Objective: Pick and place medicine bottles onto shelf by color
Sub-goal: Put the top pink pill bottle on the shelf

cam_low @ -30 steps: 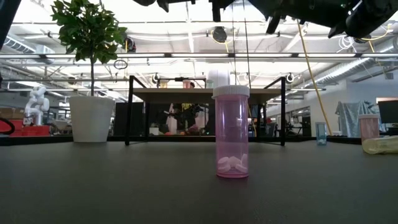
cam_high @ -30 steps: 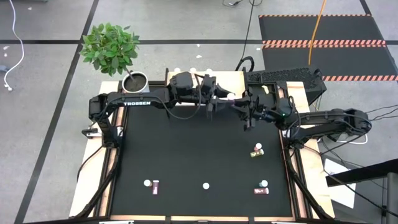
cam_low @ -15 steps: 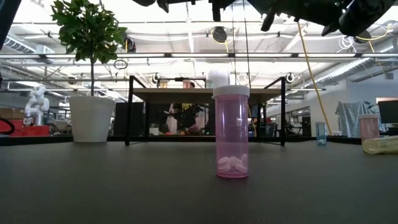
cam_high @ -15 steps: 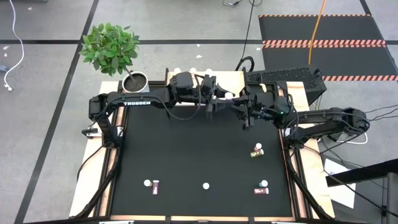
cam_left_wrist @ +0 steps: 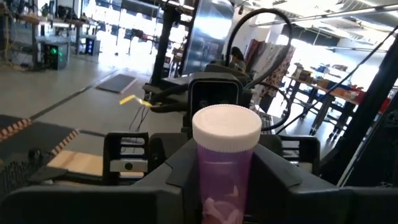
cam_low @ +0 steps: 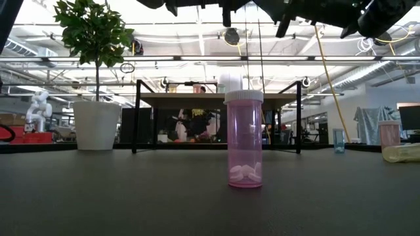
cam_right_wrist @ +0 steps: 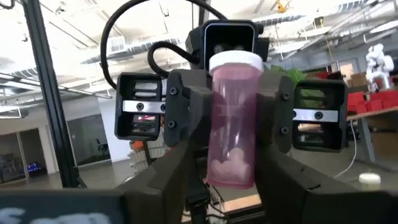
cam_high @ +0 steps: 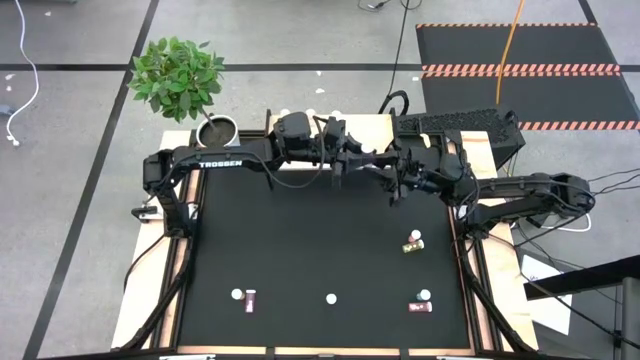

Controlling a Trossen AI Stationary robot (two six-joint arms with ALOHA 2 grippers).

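Note:
High over the table's far middle, my left gripper and right gripper meet nose to nose, both about level. Between them stands a pink medicine bottle with a white cap, upright. My left gripper is shut on it. My right gripper is shut on it too, its fingers on either side of the bottle's lower body. The shelf, a light wooden board on dark legs, stands at the far edge below the grippers. More bottles rest on the black mat: a pink one upright on its base, a yellow one on its side. My left gripper pinches the pink bottle's body between its two fingers, one on each side, just below the cap. The fingers come in level from the table's left side. The bottle stands upright in the hold, far above the mat.
A potted plant in a white pot stands at the far left corner. Pink bottles lie near the front edge at the left and right. Teal and pink bottles stand at the right.

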